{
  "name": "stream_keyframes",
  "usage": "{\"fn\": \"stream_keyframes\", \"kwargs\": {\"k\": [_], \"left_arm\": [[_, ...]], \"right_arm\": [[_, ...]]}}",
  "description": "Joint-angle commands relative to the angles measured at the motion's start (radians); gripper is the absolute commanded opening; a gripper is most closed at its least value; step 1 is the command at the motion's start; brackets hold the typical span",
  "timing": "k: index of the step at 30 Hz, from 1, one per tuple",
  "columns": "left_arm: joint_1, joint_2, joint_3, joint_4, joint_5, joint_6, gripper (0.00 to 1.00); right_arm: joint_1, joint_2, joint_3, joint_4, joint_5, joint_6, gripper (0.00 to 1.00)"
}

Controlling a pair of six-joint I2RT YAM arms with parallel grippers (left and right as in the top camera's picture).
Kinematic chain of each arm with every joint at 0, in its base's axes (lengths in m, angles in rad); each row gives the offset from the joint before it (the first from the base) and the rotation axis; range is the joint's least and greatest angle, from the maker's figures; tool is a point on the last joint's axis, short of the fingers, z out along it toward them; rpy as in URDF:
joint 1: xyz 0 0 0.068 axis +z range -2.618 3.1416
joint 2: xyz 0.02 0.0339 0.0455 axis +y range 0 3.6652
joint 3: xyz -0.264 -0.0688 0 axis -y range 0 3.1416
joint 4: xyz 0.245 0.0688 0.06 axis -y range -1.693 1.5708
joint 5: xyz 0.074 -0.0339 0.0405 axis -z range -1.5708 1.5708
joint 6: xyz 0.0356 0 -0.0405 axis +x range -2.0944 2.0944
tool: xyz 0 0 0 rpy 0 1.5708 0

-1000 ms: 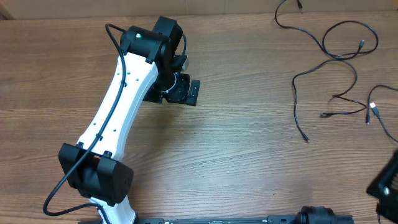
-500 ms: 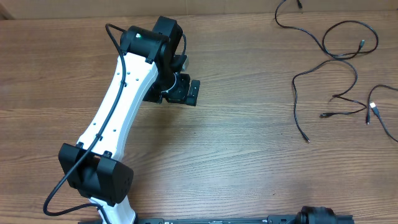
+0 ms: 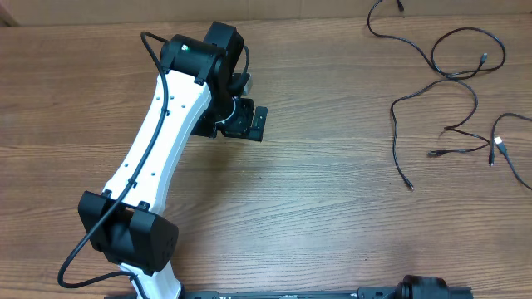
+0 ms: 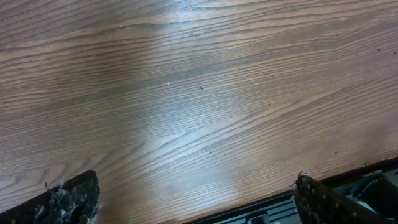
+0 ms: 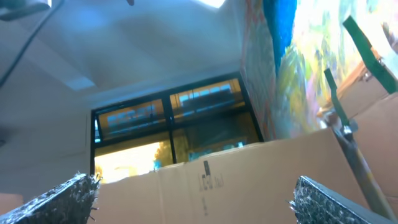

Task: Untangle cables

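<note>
The cables [image 3: 453,79] are thin black cords lying in loose crossing loops at the table's far right, with small plugs at their ends [image 3: 432,154]. My left gripper [image 3: 253,124] hangs over bare wood left of centre, far from them. In the left wrist view, the left gripper [image 4: 196,202] is open, with only wood grain between its fingertips [image 4: 68,199]. No cable shows there. My right arm is out of the overhead view. The right gripper [image 5: 199,202] is open and points upward at a cardboard wall, holding nothing.
The white left arm [image 3: 158,149] slants from its base at the lower left up to the table's middle left. A black rail [image 3: 332,293] runs along the front edge. A cardboard box [image 5: 249,174], window and ceiling fill the right wrist view.
The black part of the right arm at the overhead view's lower right edge has moved out of view. The left arm and the cables have not moved.
</note>
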Motion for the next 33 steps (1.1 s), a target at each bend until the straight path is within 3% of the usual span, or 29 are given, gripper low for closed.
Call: {"fn": "stream_keyframes", "kwargs": {"k": [1, 17, 23, 29, 33], "left_arm": [[-0.004, -0.030, 0.014, -0.001, 0.009, -0.010, 1.00], [-0.002, -0.030, 0.014, -0.001, 0.009, -0.010, 1.00], [-0.002, -0.030, 0.014, -0.001, 0.009, -0.010, 1.00], [-0.002, -0.030, 0.014, -0.001, 0.009, -0.010, 1.00], [-0.002, -0.030, 0.014, -0.001, 0.009, -0.010, 1.00]], "right_arm": [[0.037, -0.008, 0.011, -0.013, 0.002, -0.006, 1.00], [0.073, -0.008, -0.016, 0.179, 0.001, -0.006, 1.00], [0.074, -0.008, -0.126, 0.186, 0.001, -0.005, 1.00], [0.091, -0.008, -0.307, 0.164, -0.017, 0.132, 1.00], [0.091, -0.008, -0.448, 0.196, 0.002, 0.134, 1.00]]}}
